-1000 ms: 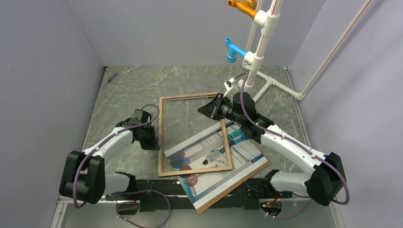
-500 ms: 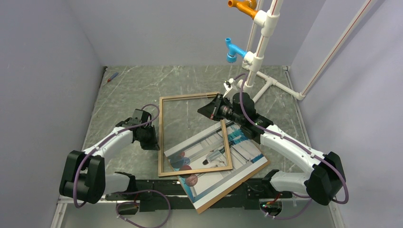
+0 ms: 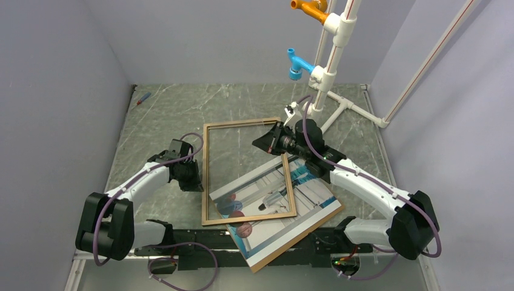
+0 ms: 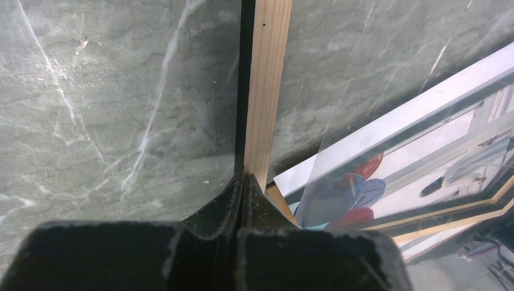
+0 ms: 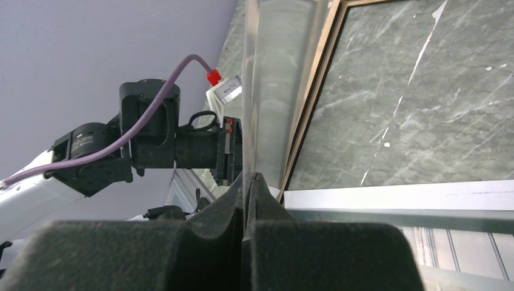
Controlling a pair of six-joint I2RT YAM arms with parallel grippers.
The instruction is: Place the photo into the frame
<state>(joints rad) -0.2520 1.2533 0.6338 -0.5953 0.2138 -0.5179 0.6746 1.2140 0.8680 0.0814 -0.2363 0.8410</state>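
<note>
Clenched with the left hand, tips against the left rail of the frame; nipping the edge of a clear sheet with the right hand. Face up on a brown board at the near edge of the bench, partly under the frame: the photo. Print on the white tag too small to read.

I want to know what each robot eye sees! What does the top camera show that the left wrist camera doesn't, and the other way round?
Only the top camera shows the right gripper near the far right corner of the frame, and the white pipe stand with its orange and blue pieces. Only the left wrist camera shows, close up, the left gripper shut, its tips against the frame's wooden rail, and that rail's dark side edge. Both show the frame, the photo with its red and blue balls, and the marbled table.
</note>
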